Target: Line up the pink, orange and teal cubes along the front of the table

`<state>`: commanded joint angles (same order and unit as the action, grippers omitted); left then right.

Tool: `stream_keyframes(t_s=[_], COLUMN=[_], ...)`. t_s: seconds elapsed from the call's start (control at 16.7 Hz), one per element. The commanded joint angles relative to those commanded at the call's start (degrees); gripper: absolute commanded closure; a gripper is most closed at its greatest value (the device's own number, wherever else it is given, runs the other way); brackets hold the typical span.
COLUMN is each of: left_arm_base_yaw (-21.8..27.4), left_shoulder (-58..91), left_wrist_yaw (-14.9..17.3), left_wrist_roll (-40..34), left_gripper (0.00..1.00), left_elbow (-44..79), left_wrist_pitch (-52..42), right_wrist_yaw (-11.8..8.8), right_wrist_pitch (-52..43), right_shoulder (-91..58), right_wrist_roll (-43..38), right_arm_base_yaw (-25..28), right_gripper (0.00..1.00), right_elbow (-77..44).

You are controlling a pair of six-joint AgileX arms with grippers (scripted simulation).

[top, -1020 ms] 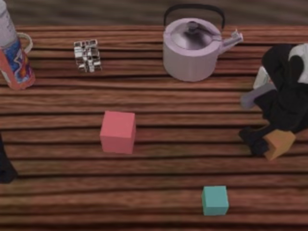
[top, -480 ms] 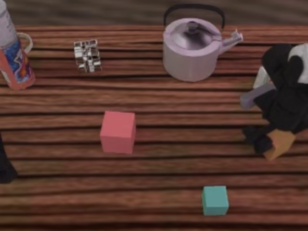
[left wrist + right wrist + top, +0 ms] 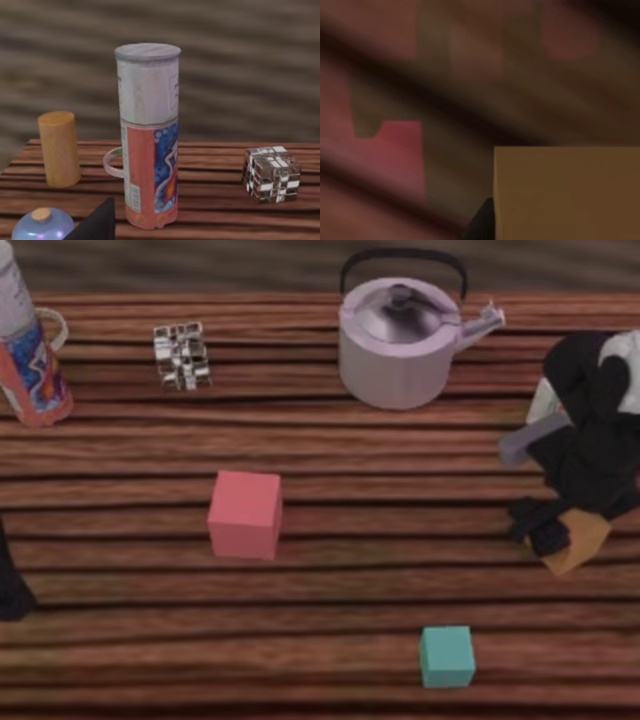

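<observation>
The salmon-pink cube (image 3: 245, 514) rests left of the table's (image 3: 330, 600) middle. Near the front edge, right of centre, sits the small teal cube (image 3: 446, 656). At the right side my right gripper (image 3: 560, 535) is shut on the tan-orange cube (image 3: 580, 545), which is tilted and partly covered by the black fingers. In the right wrist view that cube (image 3: 567, 192) fills the near corner, with one dark finger (image 3: 482, 222) against its side. My left arm (image 3: 10, 585) is parked at the left edge.
A lilac kettle (image 3: 400, 335) stands at the back centre. The shiny silver lattice cube (image 3: 181, 356) lies at the back left, beside a tall red-and-white canister (image 3: 25, 350). The left wrist view also shows a wooden cylinder (image 3: 59, 148) and a blue domed lid (image 3: 42, 225).
My right gripper has shifted slightly with the orange cube, which now tilts a little more and is less covered. The pink and teal cubes have not moved.
</observation>
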<state>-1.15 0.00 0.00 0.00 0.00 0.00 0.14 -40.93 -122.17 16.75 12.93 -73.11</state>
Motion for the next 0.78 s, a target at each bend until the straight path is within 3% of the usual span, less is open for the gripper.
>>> stream_keyframes(t_s=[0.42, 0.78], left_arm_base_yaw=[0.0, 0.0], left_shoulder=[0.0, 0.0], left_wrist_yaw=[0.0, 0.0], left_wrist_roll=[0.0, 0.0], left_gripper=[0.0, 0.0], left_elbow=[0.0, 0.0], left_wrist_pitch=[0.0, 0.0], right_wrist_yaw=[-0.34, -0.38], right_wrist_pitch=[-1.67, -13.56], right_shoulder=[1.79, 7.21], right_wrist_roll=[-0.19, -0.12], right_arm_base_yaw=[0.02, 0.36], right_gripper=[1.0, 1.0], right_elbow=[-1.07, -6.91])
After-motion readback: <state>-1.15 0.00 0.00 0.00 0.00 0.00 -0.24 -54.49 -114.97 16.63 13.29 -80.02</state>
